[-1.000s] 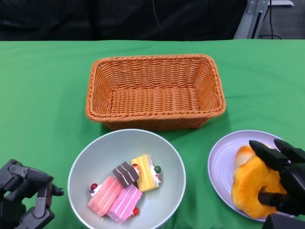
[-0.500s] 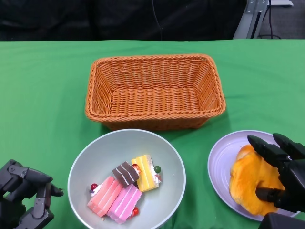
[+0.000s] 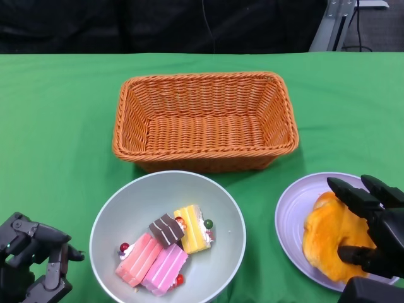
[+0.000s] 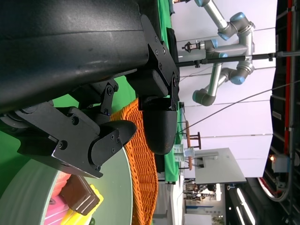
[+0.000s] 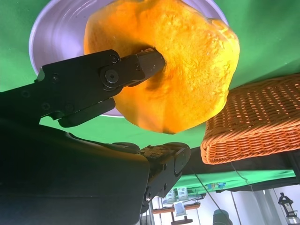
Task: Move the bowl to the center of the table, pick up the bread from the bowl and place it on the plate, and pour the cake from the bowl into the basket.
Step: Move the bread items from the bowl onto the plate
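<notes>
This is a robotics lab or demo hall, no question. The tabletop (image 3: 57,126) is dressed in a plain green cloth with a black backdrop behind it. Over in the left wrist view, a grey jointed robot arm (image 4: 225,56) with blue caps stands against a white wall, with cables strung across and strip lights glowing in the ceiling. The head view picks up a metal frame leg (image 3: 334,22) at the far right corner.
</notes>
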Controlling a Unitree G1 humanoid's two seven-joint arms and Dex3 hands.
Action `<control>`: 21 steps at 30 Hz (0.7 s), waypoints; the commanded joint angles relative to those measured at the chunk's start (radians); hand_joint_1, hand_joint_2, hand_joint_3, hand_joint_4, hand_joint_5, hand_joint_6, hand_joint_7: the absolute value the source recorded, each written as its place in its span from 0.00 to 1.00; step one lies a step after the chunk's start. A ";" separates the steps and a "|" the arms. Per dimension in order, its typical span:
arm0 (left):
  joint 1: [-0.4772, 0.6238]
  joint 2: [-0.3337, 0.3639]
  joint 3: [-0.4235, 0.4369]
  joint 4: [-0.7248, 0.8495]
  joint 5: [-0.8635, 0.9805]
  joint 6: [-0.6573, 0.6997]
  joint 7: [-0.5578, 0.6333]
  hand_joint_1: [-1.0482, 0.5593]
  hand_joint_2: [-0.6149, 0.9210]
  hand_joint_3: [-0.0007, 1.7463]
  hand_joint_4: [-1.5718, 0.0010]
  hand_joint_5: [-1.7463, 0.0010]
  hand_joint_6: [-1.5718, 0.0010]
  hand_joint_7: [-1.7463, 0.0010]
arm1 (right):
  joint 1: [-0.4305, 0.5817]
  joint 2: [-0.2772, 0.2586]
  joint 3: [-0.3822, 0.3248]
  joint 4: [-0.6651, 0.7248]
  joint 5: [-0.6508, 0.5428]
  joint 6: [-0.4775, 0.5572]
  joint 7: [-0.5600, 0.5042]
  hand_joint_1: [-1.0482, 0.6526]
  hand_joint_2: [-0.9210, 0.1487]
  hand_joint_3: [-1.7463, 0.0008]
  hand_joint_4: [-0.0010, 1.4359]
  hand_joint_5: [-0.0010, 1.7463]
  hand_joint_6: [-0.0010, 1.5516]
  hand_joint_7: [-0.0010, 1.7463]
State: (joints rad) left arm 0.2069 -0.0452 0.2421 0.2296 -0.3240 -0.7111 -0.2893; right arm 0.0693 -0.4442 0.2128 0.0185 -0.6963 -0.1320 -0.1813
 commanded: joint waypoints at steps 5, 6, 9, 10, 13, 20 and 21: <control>-0.006 0.015 0.006 0.012 0.002 -0.016 0.000 0.67 0.81 0.57 0.51 0.16 0.51 0.28 | -0.036 0.008 -0.004 0.010 0.003 -0.015 -0.001 0.36 0.04 1.00 0.11 0.01 0.17 0.00; -0.005 0.014 0.007 0.011 0.003 -0.016 0.001 0.67 0.80 0.58 0.51 0.16 0.51 0.28 | -0.039 0.010 -0.003 0.011 0.001 -0.013 0.000 0.36 0.04 1.00 0.11 0.00 0.17 0.00; -0.006 0.019 0.006 0.016 -0.001 -0.021 -0.010 0.67 0.81 0.58 0.51 0.16 0.51 0.28 | -0.061 0.018 0.004 0.020 -0.020 -0.010 -0.015 0.35 0.05 1.00 0.12 0.01 0.17 0.00; -0.004 0.019 0.006 0.015 0.000 -0.019 -0.010 0.67 0.81 0.58 0.51 0.16 0.51 0.28 | -0.070 0.024 0.006 0.021 -0.024 -0.007 -0.015 0.35 0.05 1.00 0.12 0.01 0.17 0.00; -0.001 0.015 0.005 0.009 0.003 -0.016 -0.003 0.66 0.80 0.58 0.51 0.17 0.51 0.29 | -0.085 0.037 0.006 0.017 -0.032 0.004 -0.005 0.34 0.04 1.00 0.13 0.01 0.16 0.00; 0.001 0.012 0.002 0.005 0.006 -0.015 0.000 0.66 0.81 0.57 0.51 0.16 0.52 0.28 | -0.118 0.052 0.019 0.036 -0.037 0.019 0.012 0.33 0.03 1.00 0.13 0.01 0.16 0.00; 0.002 0.011 0.001 0.003 0.004 -0.012 0.000 0.66 0.81 0.57 0.51 0.16 0.52 0.28 | -0.121 0.053 0.021 0.037 -0.037 0.023 0.017 0.33 0.02 1.00 0.12 0.00 0.16 0.00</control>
State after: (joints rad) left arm 0.2057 -0.0433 0.2402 0.2369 -0.3169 -0.7149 -0.2913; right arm -0.0407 -0.3909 0.2305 0.0447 -0.7312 -0.1178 -0.1715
